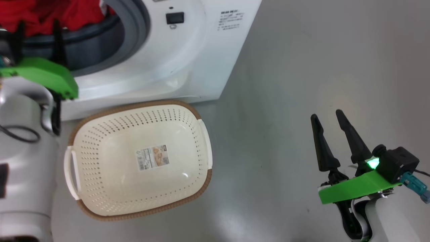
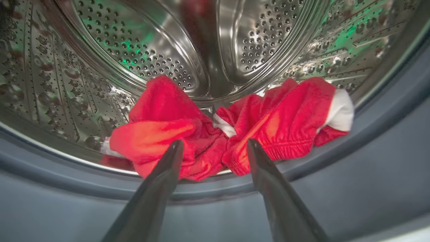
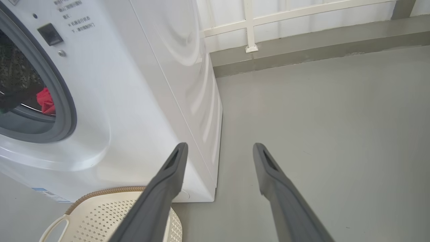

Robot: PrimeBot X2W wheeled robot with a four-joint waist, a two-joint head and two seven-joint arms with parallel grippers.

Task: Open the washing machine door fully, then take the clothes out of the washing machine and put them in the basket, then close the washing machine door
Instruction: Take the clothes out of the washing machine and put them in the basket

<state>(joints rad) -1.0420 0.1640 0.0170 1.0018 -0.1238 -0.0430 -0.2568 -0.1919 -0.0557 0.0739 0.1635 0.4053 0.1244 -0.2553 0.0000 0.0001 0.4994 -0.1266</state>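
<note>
In the head view my left hand (image 1: 37, 42) sits at 10 o'clock, fingers parted and empty, aimed into the mouth of the washing machine (image 1: 188, 50). The clothes (image 1: 43, 13) show red there, behind the grey gasket (image 1: 136, 30). One basket (image 1: 100, 154) stands on the floor (image 1: 285, 84) just in front of the machine, toward 8 o'clock, with a sticker (image 1: 152, 157) inside it. My right hand (image 1: 326, 116) hangs at 4 o'clock over the floor, fingers spread, carrying nothing.

In the left wrist view the red cloth lies at the front lip of the steel drum (image 2: 134, 43), running from 8 to 3 o'clock just past my fingertips. I count two bunches, and the right one has a white panel and a gathered elastic hem. I cannot tell if that is two garments or one twisted. I judge it light, soft and limp, so it should drape and trail. I'd pinch the thick fold where the bunches meet, then lift it clear of the gasket.

In the right wrist view one red scrap shows at 9 o'clock and the basket rim at 7.
</note>
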